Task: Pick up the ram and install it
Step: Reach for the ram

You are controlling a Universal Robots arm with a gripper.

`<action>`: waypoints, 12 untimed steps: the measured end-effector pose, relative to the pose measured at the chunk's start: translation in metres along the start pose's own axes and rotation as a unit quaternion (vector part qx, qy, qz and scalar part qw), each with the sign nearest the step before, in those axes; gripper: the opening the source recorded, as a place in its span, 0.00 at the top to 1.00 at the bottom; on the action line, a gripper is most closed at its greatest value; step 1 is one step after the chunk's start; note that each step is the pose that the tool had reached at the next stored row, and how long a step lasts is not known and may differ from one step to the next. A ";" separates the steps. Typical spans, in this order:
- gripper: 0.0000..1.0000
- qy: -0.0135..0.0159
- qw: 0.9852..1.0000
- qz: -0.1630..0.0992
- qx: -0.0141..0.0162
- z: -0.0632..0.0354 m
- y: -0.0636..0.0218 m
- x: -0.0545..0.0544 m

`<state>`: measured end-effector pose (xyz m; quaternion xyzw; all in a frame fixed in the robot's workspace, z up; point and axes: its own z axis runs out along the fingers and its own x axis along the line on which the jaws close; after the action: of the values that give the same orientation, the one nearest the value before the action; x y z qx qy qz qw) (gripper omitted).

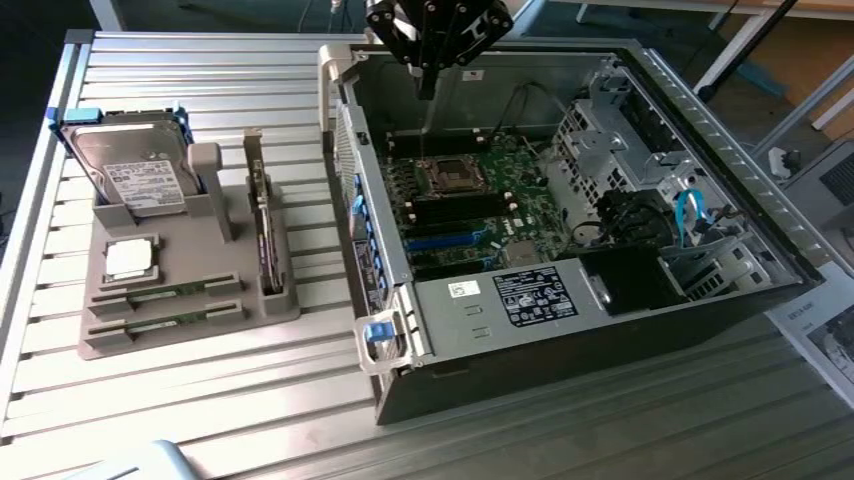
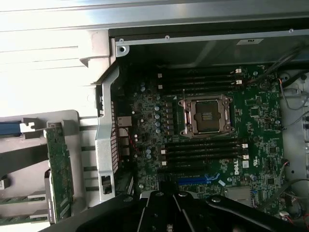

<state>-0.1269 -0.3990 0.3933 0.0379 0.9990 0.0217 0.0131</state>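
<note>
Two ram sticks (image 1: pixel 167 293) lie flat in slots at the front of a grey holder (image 1: pixel 120 340) on the exterior view's left; they are green and narrow. In the wrist view their ends (image 2: pixel 17 198) show beside the holder. My gripper (image 1: pixel 427 90) hangs shut above the far end of the open computer case (image 1: pixel 534 330), well away from the holder. Nothing shows between its fingers. Its black housing (image 2: pixel 169 215) sits over the motherboard (image 2: pixel 260 121). Dark memory slots (image 2: pixel 200 150) flank the empty processor socket (image 2: pixel 205 116).
The holder also carries a silver hard drive (image 1: pixel 134 175), a square processor chip (image 1: pixel 130 258) and an upright green card (image 1: pixel 268 245). The case's metal walls, a drive cage (image 1: pixel 601 140) and cables (image 1: pixel 687 215) crowd the exterior view's right. Slatted table (image 1: pixel 200 420) surrounds everything.
</note>
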 end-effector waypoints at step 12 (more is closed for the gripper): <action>0.90 0.000 1.000 0.000 0.000 -0.0004 -0.0010 0.013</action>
<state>-0.1403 -0.3990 0.3933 0.0379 0.9990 0.0217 0.0130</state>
